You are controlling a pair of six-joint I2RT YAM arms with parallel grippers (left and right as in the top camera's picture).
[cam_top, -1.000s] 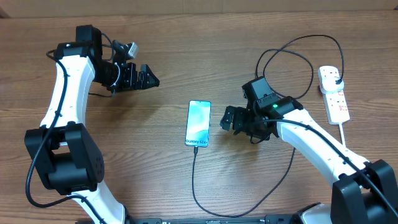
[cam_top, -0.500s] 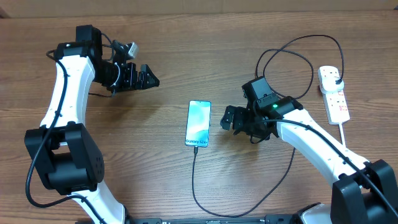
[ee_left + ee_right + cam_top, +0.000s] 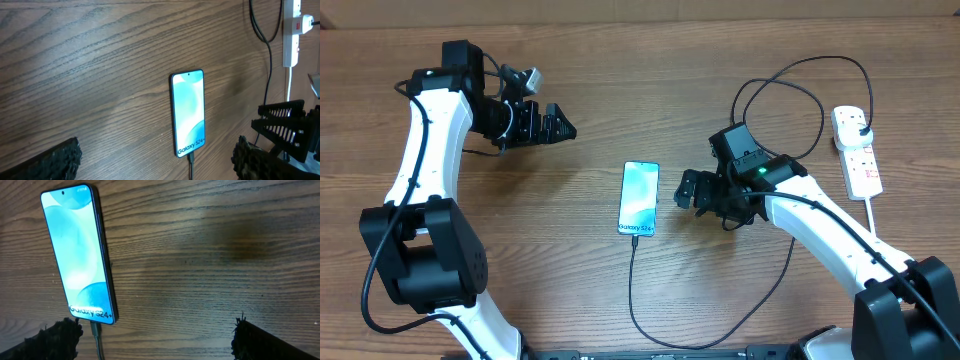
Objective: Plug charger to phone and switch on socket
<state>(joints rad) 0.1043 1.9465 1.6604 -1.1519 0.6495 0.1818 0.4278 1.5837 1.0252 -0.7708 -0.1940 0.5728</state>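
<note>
The phone [image 3: 639, 198] lies flat mid-table with its screen lit, also in the left wrist view [image 3: 188, 112] and the right wrist view [image 3: 77, 250]. The charger's connector tip [image 3: 96, 331] sits in the phone's bottom edge. The black cable [image 3: 632, 300] loops along the near edge and up right to a white plug [image 3: 860, 124] in the white socket [image 3: 858, 152] at far right. My right gripper [image 3: 682, 192] stands open just right of the phone, holding nothing. At the far left my left gripper [image 3: 560, 122] is open and empty, well away from the phone.
The socket's white lead [image 3: 873, 215] trails toward the near right edge. A slack loop of the charger cable [image 3: 775, 95] lies behind my right arm. A beige wall [image 3: 640, 10] runs along the table's far edge.
</note>
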